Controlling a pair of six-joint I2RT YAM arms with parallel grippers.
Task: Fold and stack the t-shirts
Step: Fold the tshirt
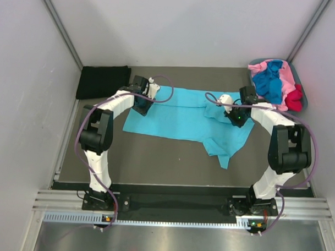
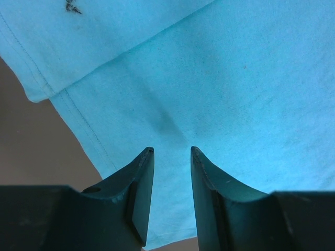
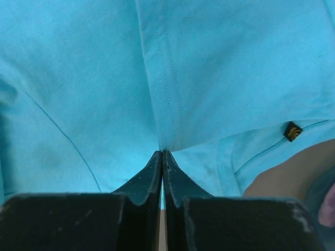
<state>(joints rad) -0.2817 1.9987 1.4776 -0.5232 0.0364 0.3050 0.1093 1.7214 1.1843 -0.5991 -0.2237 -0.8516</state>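
Turquoise t-shirt (image 1: 181, 118) lies spread across the middle of the bench (image 1: 171, 164), mostly flat. Its right portion is bunched and trails toward the near edge in a point.

Left end effector (image 2: 171, 152): at the shirt's far left corner, fingers (image 2: 141, 183) apart, with cloth showing through the gap. A faint crease in the fabric runs toward the gap. Cannot tell whether the tips touch the cloth. The hemmed edge and bare bench show to the left in the wrist view.

Right end effector (image 3: 162, 152): at the shirt's far right part, fingers together, clamped on a fold of the turquoise t-shirt. A stitched seam runs straight into the tips. A small dark label (image 3: 292, 131) sits on the cloth to the right.

Black t-shirt (image 1: 103, 82): folded, at the far left corner of the bench, apart from the turquoise one.

Tub (image 1: 258, 61): far right corner, holding the pink (image 1: 260, 68), royal blue (image 1: 269, 85) and red (image 1: 294, 101) shirts in a loose heap.
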